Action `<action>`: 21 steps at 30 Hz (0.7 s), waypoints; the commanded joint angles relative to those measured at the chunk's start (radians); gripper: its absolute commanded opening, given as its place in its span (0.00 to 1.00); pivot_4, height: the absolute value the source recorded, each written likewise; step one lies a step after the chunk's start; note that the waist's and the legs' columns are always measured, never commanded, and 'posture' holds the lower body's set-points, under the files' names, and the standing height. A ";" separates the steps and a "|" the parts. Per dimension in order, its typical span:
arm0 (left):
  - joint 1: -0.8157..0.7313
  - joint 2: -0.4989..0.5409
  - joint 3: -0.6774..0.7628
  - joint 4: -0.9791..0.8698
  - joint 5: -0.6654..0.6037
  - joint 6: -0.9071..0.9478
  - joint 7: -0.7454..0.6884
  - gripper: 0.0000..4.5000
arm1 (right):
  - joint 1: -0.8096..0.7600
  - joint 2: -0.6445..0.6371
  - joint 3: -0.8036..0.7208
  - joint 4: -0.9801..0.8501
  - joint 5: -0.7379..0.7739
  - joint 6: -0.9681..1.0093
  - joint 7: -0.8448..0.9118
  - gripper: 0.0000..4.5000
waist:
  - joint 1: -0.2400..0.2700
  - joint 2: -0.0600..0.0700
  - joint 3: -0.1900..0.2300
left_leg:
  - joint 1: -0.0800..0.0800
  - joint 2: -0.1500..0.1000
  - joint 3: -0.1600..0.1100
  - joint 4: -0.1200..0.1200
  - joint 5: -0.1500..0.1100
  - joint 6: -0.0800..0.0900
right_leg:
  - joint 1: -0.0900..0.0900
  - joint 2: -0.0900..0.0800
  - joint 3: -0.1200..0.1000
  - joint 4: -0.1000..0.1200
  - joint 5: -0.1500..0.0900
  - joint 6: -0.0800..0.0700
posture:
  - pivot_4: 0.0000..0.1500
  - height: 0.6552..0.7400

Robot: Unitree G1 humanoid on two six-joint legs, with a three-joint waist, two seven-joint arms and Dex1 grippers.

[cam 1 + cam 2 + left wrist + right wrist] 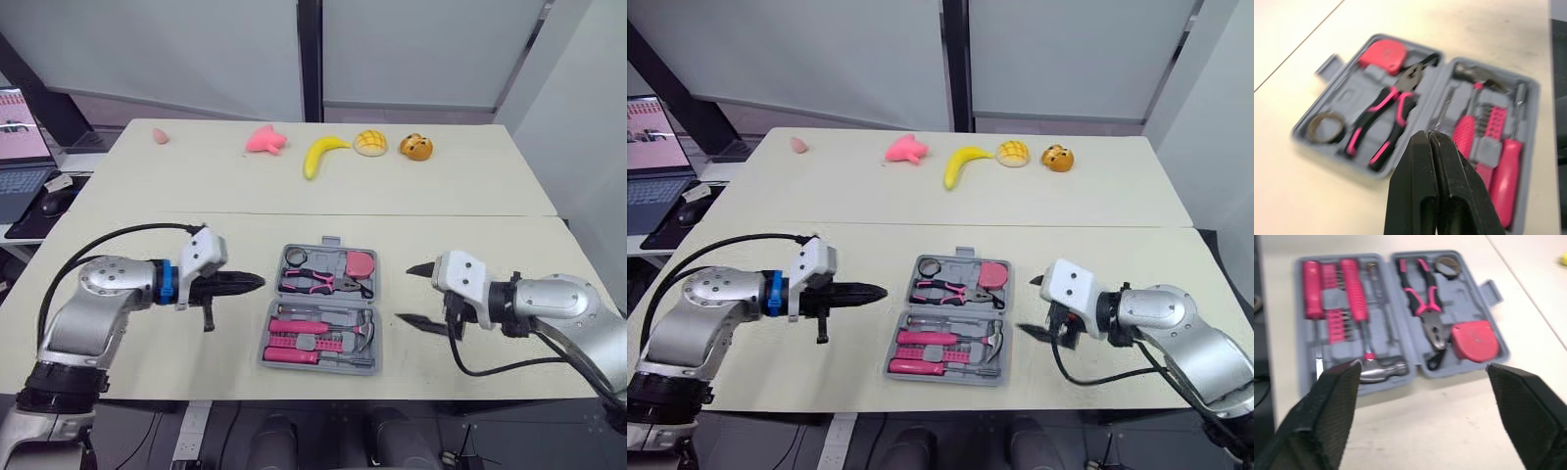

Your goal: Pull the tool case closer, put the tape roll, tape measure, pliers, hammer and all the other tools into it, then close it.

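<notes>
"Where's the tool case (1469, 296), and what's in it?"

"Lying open on the near part of the table (196, 196), between the left gripper (257, 282) and right gripper (407, 294). It's grey moulded plastic. Far half: tape roll (296, 257), pink-handled pliers (318, 283), rounded pink tape measure (360, 262). Near half: steel-headed hammer (1382, 370), smooth pink-handled screwdriver (292, 326)."

"Fingers?"

"Left pressed together, holding nothing. Right spread wide, empty too."

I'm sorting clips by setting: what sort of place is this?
Likely an office or lab workspace, not a home: a laptop and mouse off to the left, frosted partition panels behind two pale tables, and a toy banana laid out beyond an open tool case.
</notes>
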 commanded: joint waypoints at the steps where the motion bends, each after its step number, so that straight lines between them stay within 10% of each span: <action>1: -0.012 -0.017 -0.006 0.118 0.064 -0.152 0.029 0.00 | 0.009 0.030 0.040 0.065 -0.081 -0.074 -0.030 0.64 | 0.000 0.000 0.000 | 0.000 0.000 0.000 0.000 0.000 0.000 | 0.000 0.000 0.000 0.000 0.000 0.000 | 1.00 0.83; 15: -0.135 -0.163 -0.120 0.478 0.213 -0.400 0.074 0.00 | -0.093 0.260 0.200 0.409 -0.293 -0.172 -0.095 0.03 | 0.000 0.000 0.000 | -0.001 0.000 0.000 0.000 0.000 0.000 | 0.000 0.000 0.000 0.002 0.000 -0.001 | 1.00 0.83; 21: -0.143 -0.189 -0.154 0.486 0.238 -0.403 0.077 0.00 | -0.124 0.306 0.215 0.480 -0.324 -0.191 -0.074 0.00 | -0.001 0.000 0.000 | 0.000 0.000 -0.001 0.001 0.000 0.000 | 0.000 0.000 -0.001 0.002 0.001 -0.001 | 1.00 0.83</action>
